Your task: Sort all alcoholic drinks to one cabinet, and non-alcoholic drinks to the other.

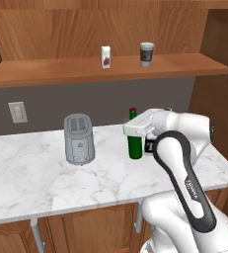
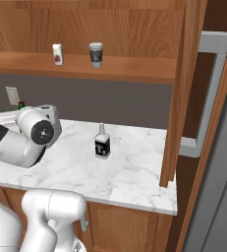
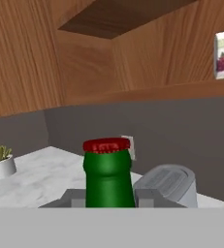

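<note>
The slim dark-green bottle (image 1: 133,146) with a red cap is held upright in the air above the marble counter (image 1: 31,178). My gripper (image 1: 134,131) is shut on its upper body. In the hand view the bottle (image 3: 108,177) sits tight between my gripper (image 3: 109,198) fingers. The clear squarish bottle (image 2: 102,142) with a black label stands on the counter just right of the green one, mostly hidden by my arm in the left base view. The paper coffee cup (image 1: 146,54) and the small white carton (image 1: 106,57) stand on the wooden shelf (image 1: 46,74) above.
A grey toaster (image 1: 79,139) stands on the counter left of the green bottle. A wall socket (image 1: 18,112) is further left. A small potted plant (image 3: 1,161) sits on the counter. A wooden side panel (image 2: 176,98) bounds the counter's right end.
</note>
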Motion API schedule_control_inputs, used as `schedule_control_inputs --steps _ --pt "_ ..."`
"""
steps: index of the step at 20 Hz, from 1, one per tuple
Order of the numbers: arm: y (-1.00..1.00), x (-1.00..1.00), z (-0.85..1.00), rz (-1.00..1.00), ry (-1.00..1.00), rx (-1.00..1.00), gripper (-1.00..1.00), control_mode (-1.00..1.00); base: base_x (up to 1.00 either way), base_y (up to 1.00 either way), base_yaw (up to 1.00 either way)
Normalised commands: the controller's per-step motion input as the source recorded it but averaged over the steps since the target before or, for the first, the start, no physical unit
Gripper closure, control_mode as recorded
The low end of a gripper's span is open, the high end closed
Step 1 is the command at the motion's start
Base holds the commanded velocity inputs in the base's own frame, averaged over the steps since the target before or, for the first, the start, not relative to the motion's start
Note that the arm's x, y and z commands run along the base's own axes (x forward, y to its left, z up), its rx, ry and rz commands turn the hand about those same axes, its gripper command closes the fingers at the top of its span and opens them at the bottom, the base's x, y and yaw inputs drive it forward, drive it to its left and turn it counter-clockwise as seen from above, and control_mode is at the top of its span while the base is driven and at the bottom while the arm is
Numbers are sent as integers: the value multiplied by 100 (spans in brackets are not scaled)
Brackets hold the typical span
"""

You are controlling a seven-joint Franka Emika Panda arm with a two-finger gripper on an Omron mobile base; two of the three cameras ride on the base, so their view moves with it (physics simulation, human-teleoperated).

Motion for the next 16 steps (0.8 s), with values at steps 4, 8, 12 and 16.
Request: schedule_control_inputs --steps 4,8,12,16 --pt "-17 -10 19 -2 0 0 100 -100 0 0 0" --pt "-32 -25 24 -3 -2 0 100 -100 0 0 0" --pt "-27 -31 24 -6 -5 0 100 -100 0 0 0" --pt "-8 -35 20 -8 -7 0 100 -100 0 0 0"
